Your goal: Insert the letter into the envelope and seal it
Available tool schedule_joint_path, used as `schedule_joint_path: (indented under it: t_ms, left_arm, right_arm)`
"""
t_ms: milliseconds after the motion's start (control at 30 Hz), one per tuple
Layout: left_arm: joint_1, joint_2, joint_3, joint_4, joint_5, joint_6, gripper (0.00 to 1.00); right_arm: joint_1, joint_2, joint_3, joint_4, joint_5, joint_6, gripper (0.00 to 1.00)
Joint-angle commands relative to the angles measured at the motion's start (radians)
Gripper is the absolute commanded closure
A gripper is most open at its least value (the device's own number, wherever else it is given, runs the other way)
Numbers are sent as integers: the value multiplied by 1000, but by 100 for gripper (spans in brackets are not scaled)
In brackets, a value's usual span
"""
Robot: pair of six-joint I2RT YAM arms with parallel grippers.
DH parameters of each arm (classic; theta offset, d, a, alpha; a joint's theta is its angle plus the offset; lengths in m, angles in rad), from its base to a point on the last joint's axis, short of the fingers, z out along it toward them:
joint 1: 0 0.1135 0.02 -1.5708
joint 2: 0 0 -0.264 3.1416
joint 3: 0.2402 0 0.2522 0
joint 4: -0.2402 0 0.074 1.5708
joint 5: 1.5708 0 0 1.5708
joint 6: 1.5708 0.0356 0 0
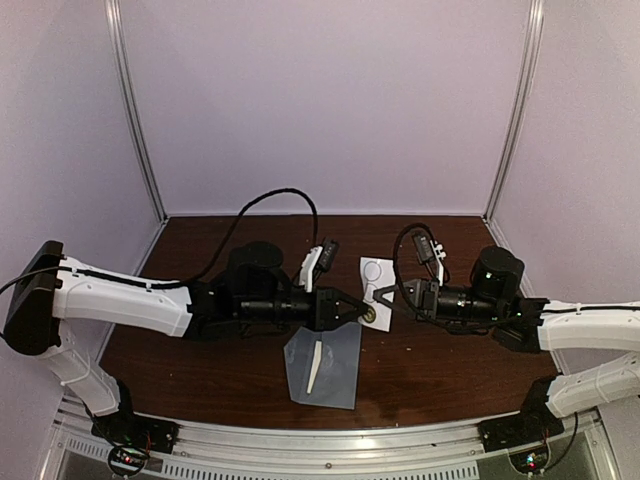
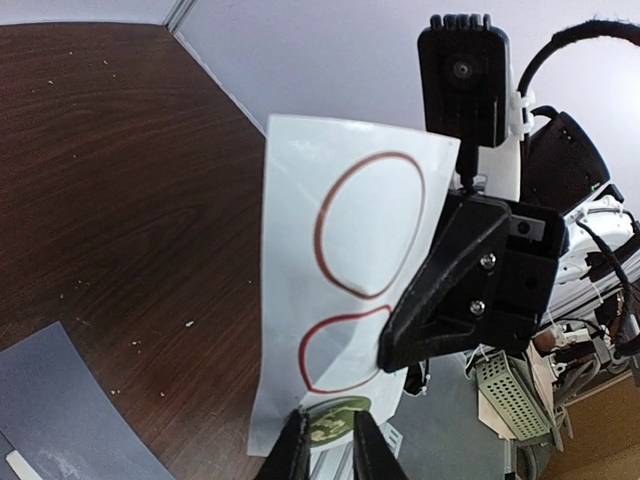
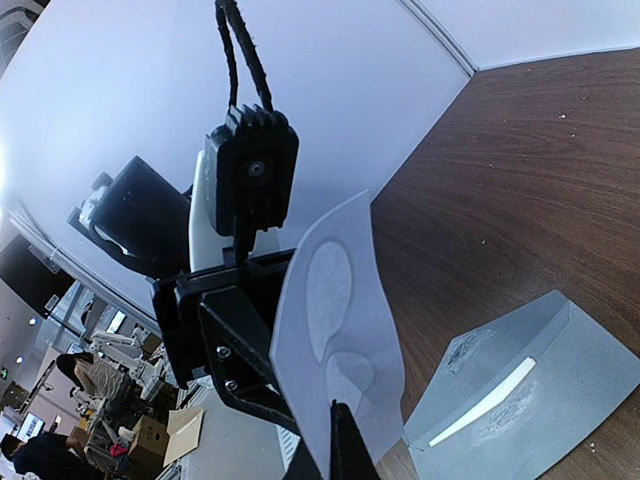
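The left gripper (image 2: pixel 328 452), nearly closed, is closing on a round sticker (image 2: pixel 335 420); the right gripper (image 3: pixel 325 455) pinches the white sticker sheet (image 3: pixel 335 330) tight, near the envelope (image 1: pixel 325 365)

A robotics lab: a dark wood-grain table (image 1: pixel 450 370) stands inside a white-walled booth (image 1: pixel 320 100) with aluminium posts (image 1: pixel 135 110) and a near mounting rail (image 1: pixel 330 440). Beyond it, the right wrist view shows a person (image 3: pixel 85 378) and cardboard boxes (image 3: pixel 150 437).
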Motion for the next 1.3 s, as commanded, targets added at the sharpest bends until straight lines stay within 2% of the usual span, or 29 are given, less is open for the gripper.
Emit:
schedule_joint_path:
  t_ms: [0, 167, 333, 533, 733, 967, 1000, 1167, 1267]
  left_arm:
    - [-5, -5, 20, 13, 4, 27, 85]
    - [-5, -2, 23, 10, 4, 35, 89]
    - [-6, -1, 27, 8, 4, 43, 100]
    - [-3, -18, 19, -2, -1, 55, 100]
    - [-5, -64, -7, 9, 4, 63, 100]
    - [-3, -99, -36, -1, -12, 58, 100]
    - [-3, -104, -41, -11, -23, 54, 99]
    - [16, -159, -78, -42, -62, 31, 62]
    - [27, -188, -102, -14, -46, 13, 45]
  right_arm:
    - [7, 4, 12, 29, -17, 6, 100]
    - [7, 5, 14, 29, -17, 7, 100]
    - [7, 2, 9, 26, -11, 7, 100]
    - [7, -13, 5, 2, 32, 1, 100]
    - [5, -26, 17, -101, 120, -25, 100]
    - [4, -29, 16, -99, 130, -14, 100]
    - [4, -31, 12, -83, 116, -9, 100]
    - [5, -38, -12, 85, -30, 30, 100]
    - [8, -38, -12, 145, -104, 47, 100]
